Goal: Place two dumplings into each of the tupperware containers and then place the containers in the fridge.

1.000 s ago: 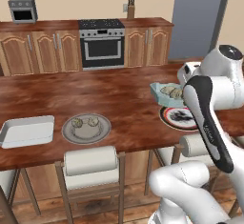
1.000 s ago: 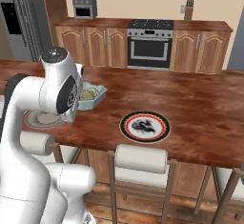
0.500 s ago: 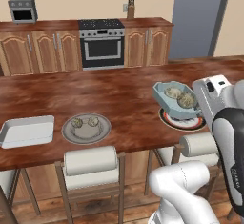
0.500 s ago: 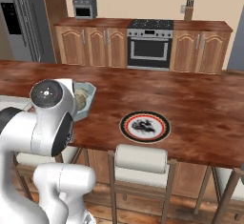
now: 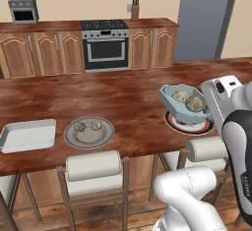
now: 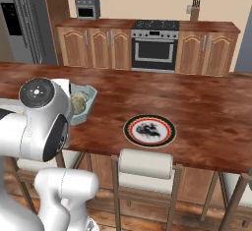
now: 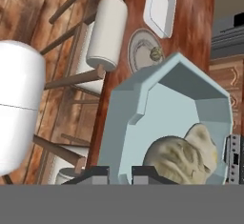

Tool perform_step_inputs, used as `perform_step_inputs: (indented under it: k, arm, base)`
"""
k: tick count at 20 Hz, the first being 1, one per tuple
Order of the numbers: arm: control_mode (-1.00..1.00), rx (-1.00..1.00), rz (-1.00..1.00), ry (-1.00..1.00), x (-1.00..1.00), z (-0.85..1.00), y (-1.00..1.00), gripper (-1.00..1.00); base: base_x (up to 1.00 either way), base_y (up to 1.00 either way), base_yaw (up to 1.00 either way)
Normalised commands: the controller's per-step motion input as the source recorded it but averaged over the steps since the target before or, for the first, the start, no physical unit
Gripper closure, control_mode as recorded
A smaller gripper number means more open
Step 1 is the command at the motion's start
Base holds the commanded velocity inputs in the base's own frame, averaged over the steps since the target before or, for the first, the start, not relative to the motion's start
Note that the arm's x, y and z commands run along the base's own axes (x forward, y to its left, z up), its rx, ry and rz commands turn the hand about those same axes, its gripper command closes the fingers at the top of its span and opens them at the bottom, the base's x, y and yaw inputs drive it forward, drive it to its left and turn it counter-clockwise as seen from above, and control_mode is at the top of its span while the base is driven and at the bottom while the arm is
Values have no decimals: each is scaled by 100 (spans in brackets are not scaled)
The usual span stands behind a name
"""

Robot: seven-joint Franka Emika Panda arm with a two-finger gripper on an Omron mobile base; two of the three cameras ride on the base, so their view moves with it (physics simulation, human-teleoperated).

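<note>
Light-blue plastic, thin-walled and octagonal: the blue tupperware container [image 5: 185, 103] hangs clamped by its rim in the claw [image 7: 120, 170], whose two dark tips are pinched nearly together over the wall edge closest to the hand. It is lifted clear of the desk [image 5: 113, 97], tilted, hovering over the striped-rim plate [image 5: 189, 123] that lies just beneath the claw. Two dumplings [image 7: 183, 155] sit inside, bunched against the wall on the claw's side.

I judge the tub light and fairly stiff, but a one-edge grip on smooth plastic invites it to swivel or slip, and the loose dumplings are soft and can roll when it tips; they would shift the weight or spill over the low wall. Holding the rim at the middle of a flat side is sensible, and carrying it slowly and level toward the fridge [image 6: 22, 23], far off from the claw, seems wise.

Well away from the claw along the desk, the white rectangular container [image 5: 28, 135] lies empty, with the grey plate [image 5: 89, 131] between it and the claw carrying two more dumplings [image 5: 87, 125]. Its raised rim at a long side looks the place to grip.
</note>
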Motion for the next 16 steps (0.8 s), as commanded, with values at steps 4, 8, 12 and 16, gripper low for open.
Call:
perform_step_inputs:
  k: [4, 8, 12, 16]
  arm:
    - [-100, 0, -3, 1, -19, 0, 17, 100]
    - [-100, 0, -4, 0, -2, 0, 21, 100]
    - [-100, 0, -8, 0, -2, 0, 5, 100]
    - [100, 0, -3, 0, -2, 0, 0, 100]
  base:
    - [0, 0, 0]
    - [0, 0, 0]
    - [0, 0, 0]
    - [-24, -3, -3]
